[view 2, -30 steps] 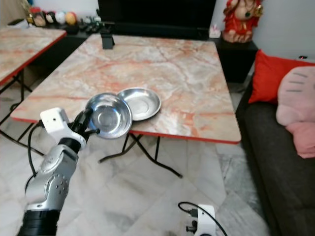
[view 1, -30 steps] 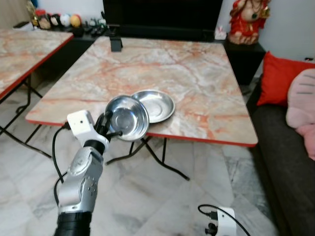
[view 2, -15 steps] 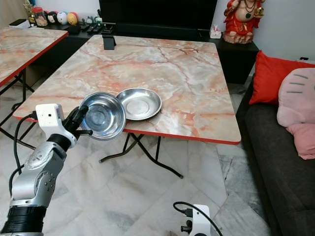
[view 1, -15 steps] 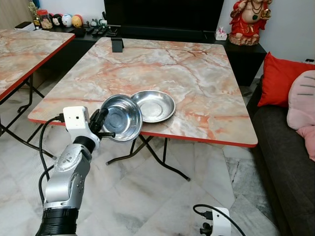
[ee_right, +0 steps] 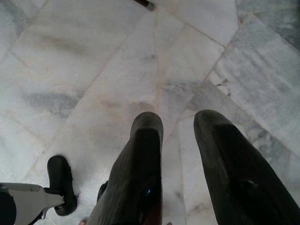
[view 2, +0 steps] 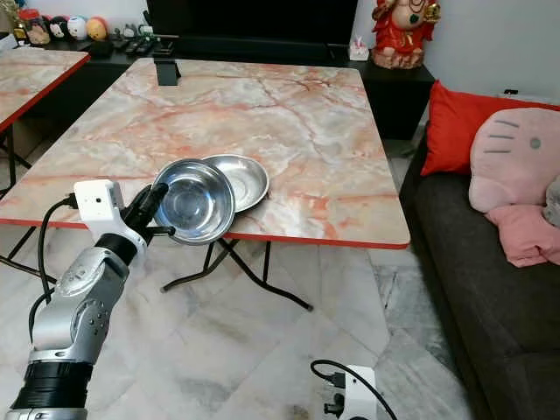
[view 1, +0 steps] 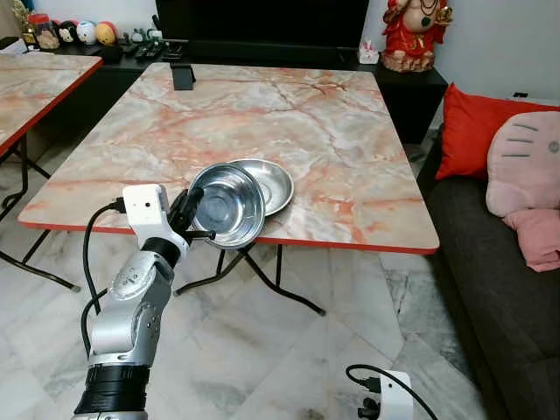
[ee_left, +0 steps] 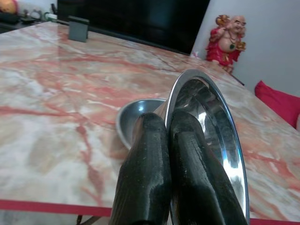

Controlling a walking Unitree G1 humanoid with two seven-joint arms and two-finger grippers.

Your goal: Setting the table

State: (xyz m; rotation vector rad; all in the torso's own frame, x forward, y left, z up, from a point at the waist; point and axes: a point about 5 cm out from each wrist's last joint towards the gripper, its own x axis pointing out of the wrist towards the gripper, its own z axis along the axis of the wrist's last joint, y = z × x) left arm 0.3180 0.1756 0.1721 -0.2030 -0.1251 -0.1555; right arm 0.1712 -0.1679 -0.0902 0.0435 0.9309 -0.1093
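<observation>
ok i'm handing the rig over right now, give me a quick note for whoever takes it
Left gripper: jaws shut on the rim of the steel bowl, held tilted over the near edge of the marble table.
Right gripper: jaws open, holding nothing, pointing down at the floor.
Steel plate: lies on the table just behind the bowl.
Done: plate is on the table, bowl is picked up.
Left: set the bowl down at its place and release it.

Shiny metal bowl (view 1: 227,206), polished marble-look table (view 1: 289,114), glossy floor (view 1: 262,350).
</observation>
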